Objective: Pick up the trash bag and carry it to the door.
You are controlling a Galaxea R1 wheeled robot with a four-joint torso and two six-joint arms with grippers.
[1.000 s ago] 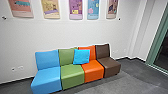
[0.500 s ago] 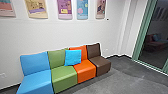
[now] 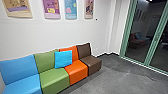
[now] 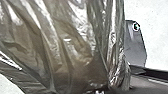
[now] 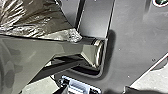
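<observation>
Grey floor is running past smooth, blocky seats. Crinkled, glossy trash bag is bulging close to left wrist camera, robot's dark plate lying near bag. Grippers' state: cannot tell.

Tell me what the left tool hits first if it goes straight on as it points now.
Most likely the trash bag: its shiny, wrinkled film spreads broadly across the left wrist view. Depth is unclear there, so I can't say whether any gap is left before contact.

You've got a blue/green/orange/brown seat row w/ cushion, grey flr, white wall behind.
</observation>
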